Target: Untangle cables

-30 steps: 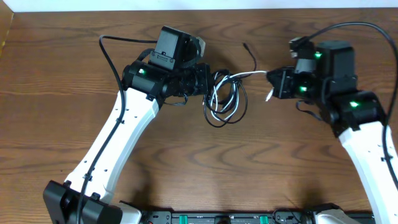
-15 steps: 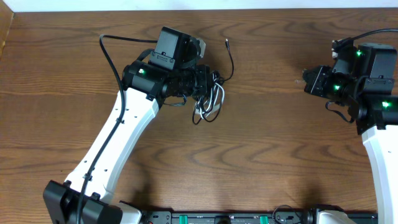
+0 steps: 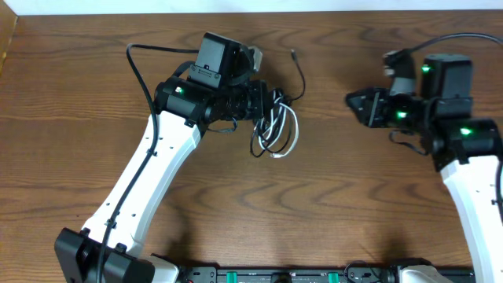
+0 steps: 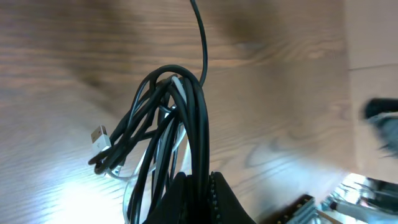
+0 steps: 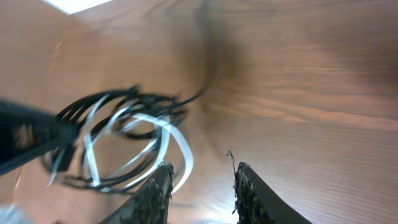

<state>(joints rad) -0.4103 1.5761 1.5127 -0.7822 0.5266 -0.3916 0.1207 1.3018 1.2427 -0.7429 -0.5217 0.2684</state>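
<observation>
Black, white cables (image 4: 200, 127) inside left tool (image 4: 202, 186)

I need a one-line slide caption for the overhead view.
Left gripper clamps the tangled black and white cables; the right gripper, open and empty, faces them without touching.

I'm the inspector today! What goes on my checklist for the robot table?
Surface: brown wooden table.
Job's things: black cable and white cable, looped together in one bunch.
Clutter: nothing seen.
Grippers: left tool shut on the black cable; right tool open, empty, apart from the bunch.
Cables: thick black arm wires on both arms.
Surroundings: pale strip along the far edge.
</observation>
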